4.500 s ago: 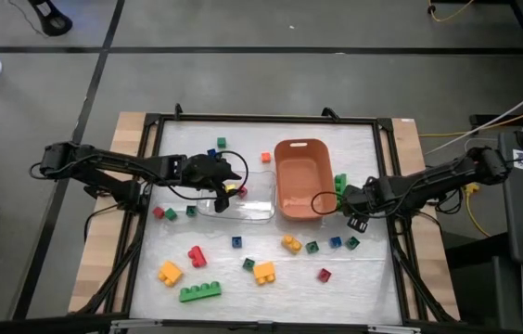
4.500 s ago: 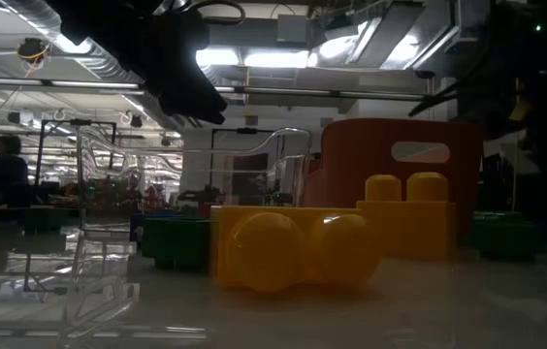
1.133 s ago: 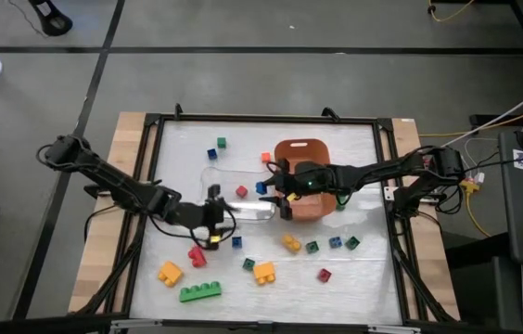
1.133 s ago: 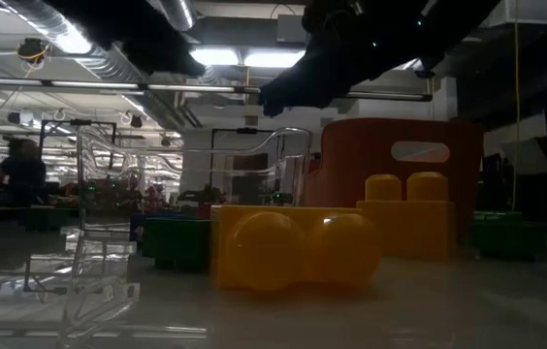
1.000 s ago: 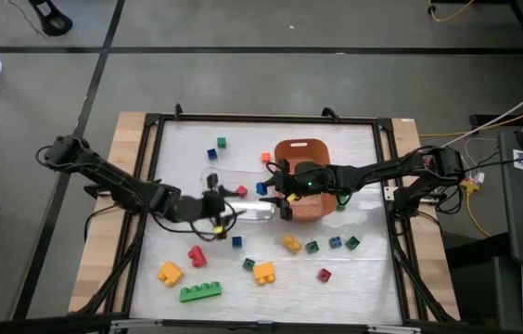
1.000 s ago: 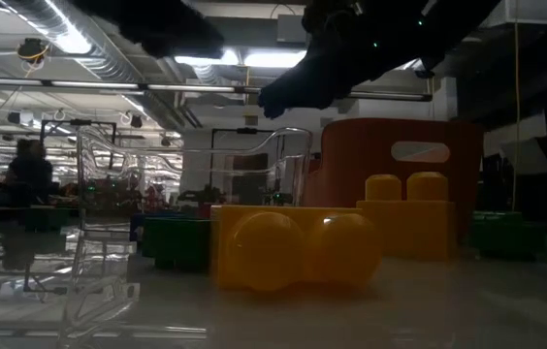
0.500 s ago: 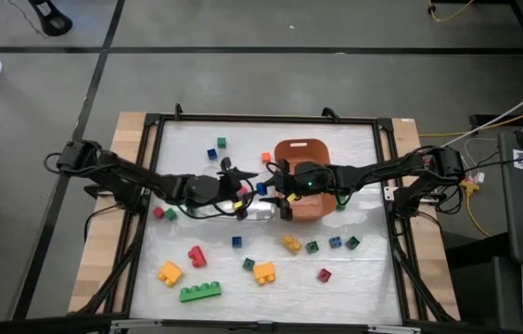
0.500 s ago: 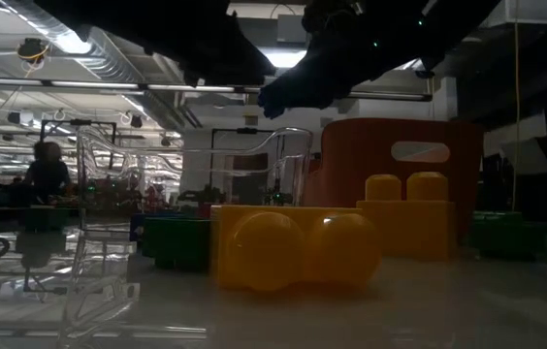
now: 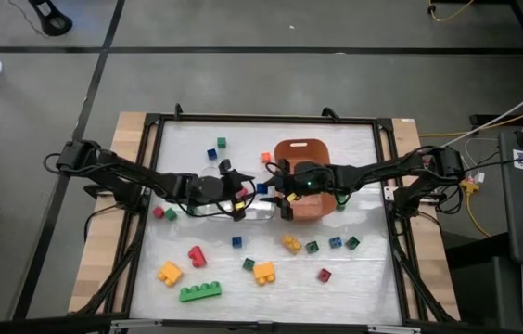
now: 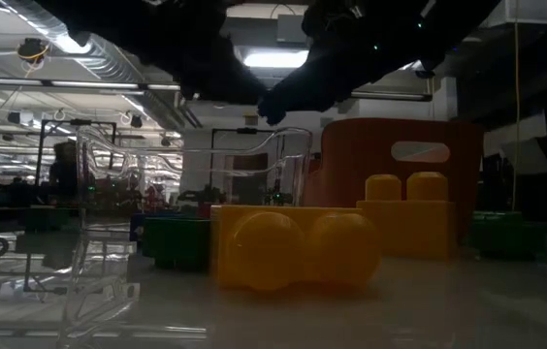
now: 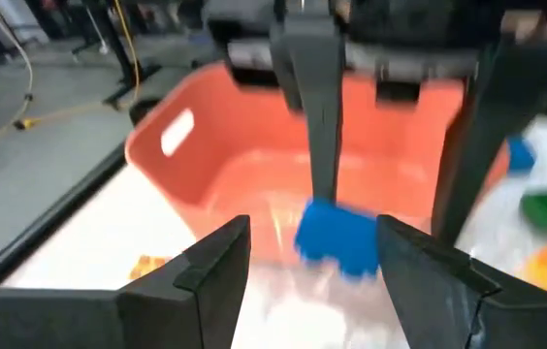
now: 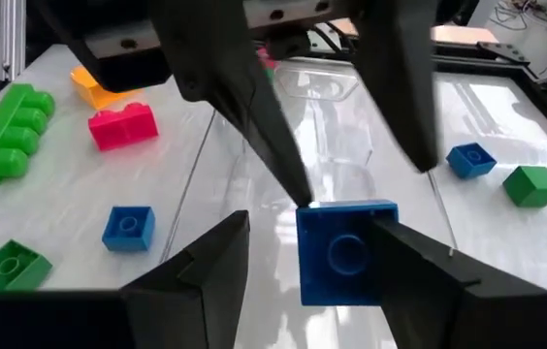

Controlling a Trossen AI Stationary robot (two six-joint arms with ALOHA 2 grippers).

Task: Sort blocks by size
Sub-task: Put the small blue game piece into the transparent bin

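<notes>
The orange bin (image 9: pixel 302 190) sits behind the right gripper (image 9: pixel 278 190). The clear tray (image 9: pixel 260 210) lies under both grippers. The left gripper (image 9: pixel 239 197), jaws apart and empty, faces the blue block (image 12: pixel 346 250) stuck to one finger of the open right jaws.

Apart from the white printed label at the right edge of the high view, no legible text, label, brand, number or sign anywhere in these views.
</notes>
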